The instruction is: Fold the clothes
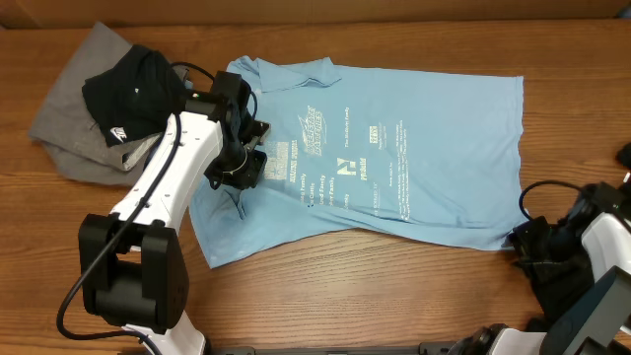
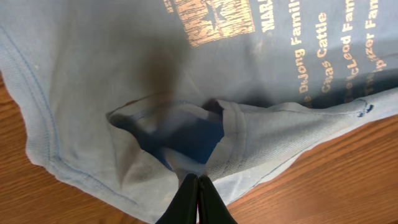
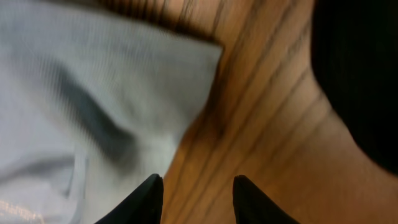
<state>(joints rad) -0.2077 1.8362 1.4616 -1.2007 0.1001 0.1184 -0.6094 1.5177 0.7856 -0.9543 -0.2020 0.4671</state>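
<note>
Left gripper [image 2: 198, 186] clamps a sleeve fold of the light blue T-shirt [image 1: 414, 168]; right gripper [image 3: 194, 186] gapes empty beside its hem corner; limp, light cotton, likely best seized at corners.

- A light blue cotton T-shirt [image 1: 414, 148] with white print lies spread across the middle of the frame on the brown wooden table [image 1: 394, 296], with a sleeve at its upper left edge.
- In the upper left of the frame, a crumpled black shirt [image 1: 133, 89] sits on top of a grey shirt [image 1: 64, 133].
- The white-and-black left arm [image 1: 163, 182] reaches up from the lower left, and the left gripper [image 1: 240, 182] is over the blue shirt's left part.
- At the lower right, the right gripper [image 1: 521, 242] sits just beside the shirt's lower right corner.
</note>
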